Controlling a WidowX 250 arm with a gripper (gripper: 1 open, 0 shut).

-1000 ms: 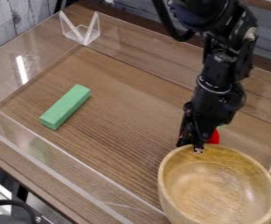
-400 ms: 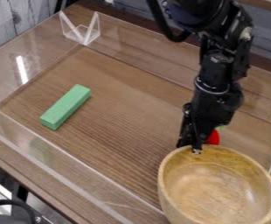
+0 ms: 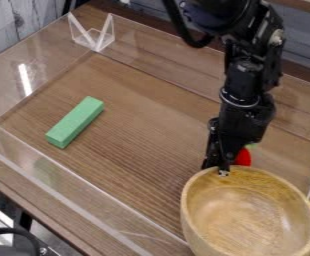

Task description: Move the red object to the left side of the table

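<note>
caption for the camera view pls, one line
Black gripper down beside the red object, just behind the wooden bowl; green block lies off to the left.

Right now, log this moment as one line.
gripper: fingers apart, low at bowl rim | red object: beside gripper, partly hidden; grip unclear | green block: far side of table | move: unfinished
</note>
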